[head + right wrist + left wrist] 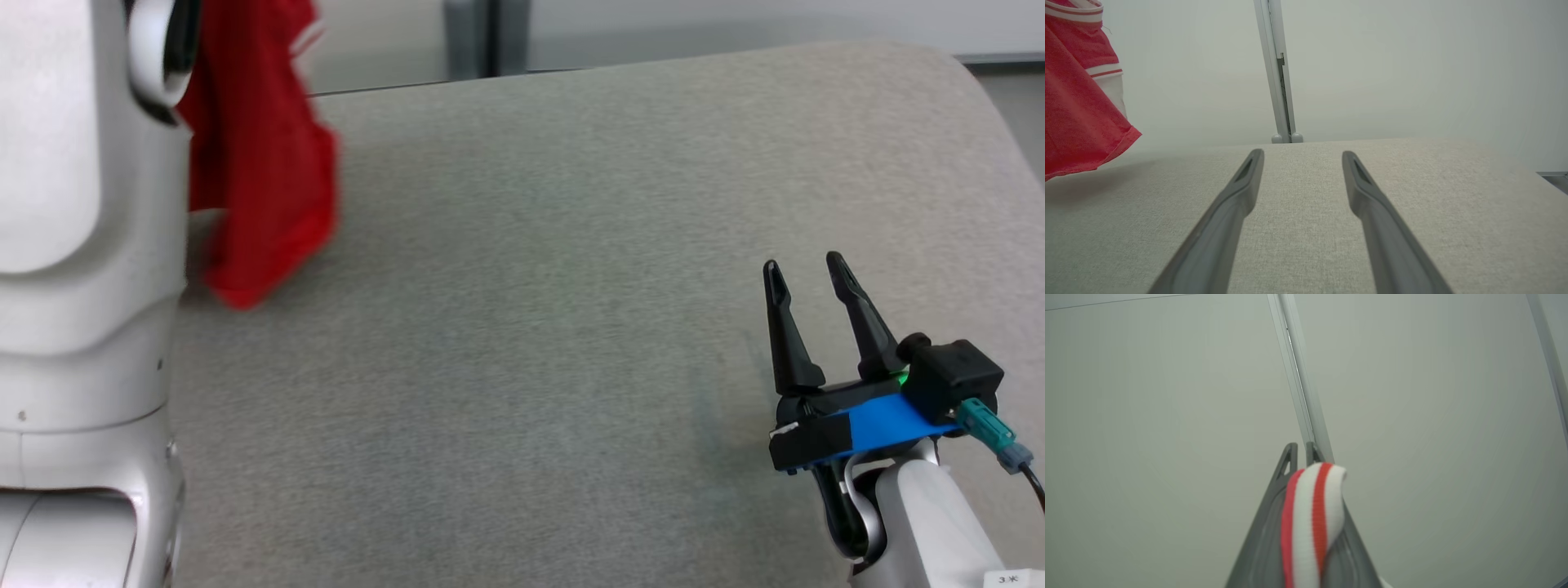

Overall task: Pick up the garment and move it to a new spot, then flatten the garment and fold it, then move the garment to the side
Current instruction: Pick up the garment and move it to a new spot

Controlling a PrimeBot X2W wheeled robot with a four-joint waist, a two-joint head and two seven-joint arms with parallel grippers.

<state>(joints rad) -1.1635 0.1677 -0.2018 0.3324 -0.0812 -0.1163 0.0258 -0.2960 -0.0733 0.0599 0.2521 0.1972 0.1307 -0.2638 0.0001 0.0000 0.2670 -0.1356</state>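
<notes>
A red garment with white-and-red striped trim hangs in the air at the far left of the head view, behind my pale left arm, its lower end just above the table. In the left wrist view my left gripper is shut on the garment's striped band, which drapes over the fingers. The garment also hangs at the left edge of the right wrist view. My right gripper hovers above the right side of the table, open, with nothing between its fingers.
The grey fabric-covered table spreads across the head view, its rounded far edge at the top. A pale wall with a vertical metal post stands behind it. My left arm's white casing blocks the left side.
</notes>
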